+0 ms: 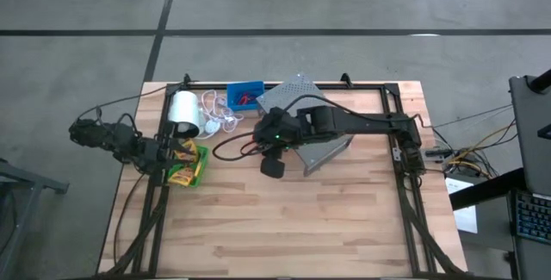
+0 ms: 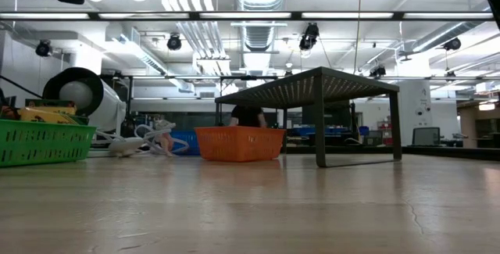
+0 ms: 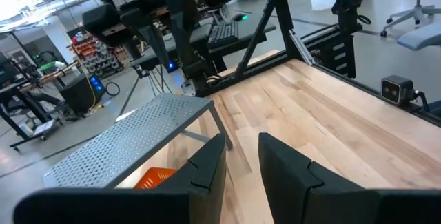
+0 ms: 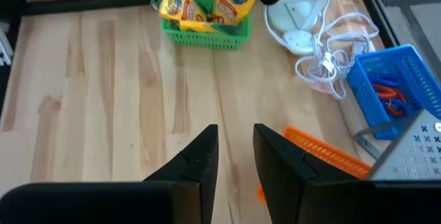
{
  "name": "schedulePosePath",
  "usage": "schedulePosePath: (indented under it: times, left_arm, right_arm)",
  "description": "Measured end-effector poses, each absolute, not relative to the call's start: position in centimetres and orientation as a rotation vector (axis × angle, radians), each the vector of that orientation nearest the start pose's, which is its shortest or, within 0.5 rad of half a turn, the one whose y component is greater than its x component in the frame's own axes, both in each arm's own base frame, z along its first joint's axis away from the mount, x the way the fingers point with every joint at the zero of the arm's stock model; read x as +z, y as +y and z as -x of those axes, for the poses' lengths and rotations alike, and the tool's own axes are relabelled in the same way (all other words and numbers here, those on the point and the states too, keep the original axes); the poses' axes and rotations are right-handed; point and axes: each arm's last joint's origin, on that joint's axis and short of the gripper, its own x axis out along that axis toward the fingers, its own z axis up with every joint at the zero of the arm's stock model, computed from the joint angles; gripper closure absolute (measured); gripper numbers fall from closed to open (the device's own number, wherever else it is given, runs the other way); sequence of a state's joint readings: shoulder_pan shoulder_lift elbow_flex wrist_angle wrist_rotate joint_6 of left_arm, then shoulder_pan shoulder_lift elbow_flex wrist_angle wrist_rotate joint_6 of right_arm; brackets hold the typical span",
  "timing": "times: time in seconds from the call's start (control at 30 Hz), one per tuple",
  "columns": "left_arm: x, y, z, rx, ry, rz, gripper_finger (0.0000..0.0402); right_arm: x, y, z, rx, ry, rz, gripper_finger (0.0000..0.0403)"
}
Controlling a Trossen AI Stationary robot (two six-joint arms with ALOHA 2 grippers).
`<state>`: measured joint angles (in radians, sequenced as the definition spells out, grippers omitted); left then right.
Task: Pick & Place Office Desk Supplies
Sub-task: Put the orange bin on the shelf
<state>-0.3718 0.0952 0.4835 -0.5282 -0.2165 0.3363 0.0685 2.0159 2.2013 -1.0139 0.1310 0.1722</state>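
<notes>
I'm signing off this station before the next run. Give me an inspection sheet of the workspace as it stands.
Surface: wooden table, near half bare.
Job's things: two crayon boxes in the green bin; red bands in the blue bin; orange bin beside the rack.
Clutter: white desk lamp; grey rack.
Grippers: left gripper over the green bin, jaws slightly apart, empty; right gripper over mid table, jaws slightly apart, empty.
Cables: white cord between lamp and blue bin; black cable across the table.
Surroundings: workshop, desks, a person behind the orange bin.
</notes>
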Motion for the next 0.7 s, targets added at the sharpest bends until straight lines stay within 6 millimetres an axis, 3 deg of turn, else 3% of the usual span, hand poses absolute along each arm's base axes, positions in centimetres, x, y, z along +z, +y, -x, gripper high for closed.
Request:
schedulePosePath:
  times: [0.37,0.57,0.7]
  left_arm:
    - [26.3,-1.5,-5.5,-0.176,0.108,-0.374,0.0311]
    - [26.3,-1.5,-5.5,-0.177,0.108,-0.374,0.0311]
    - [26.3,-1.5,-5.5,-0.177,0.109,-0.374,0.0311]
  right_arm:
    - [37.7,1.8,-42.7,-0.167,0.802,-0.139,0.0310]
    - [35.2,-0.1,-43.7,-0.267,0.885,-0.240,0.0303]
    - [33.4,-0.8,-44.9,-0.279,0.919,-0.207,0.0300]
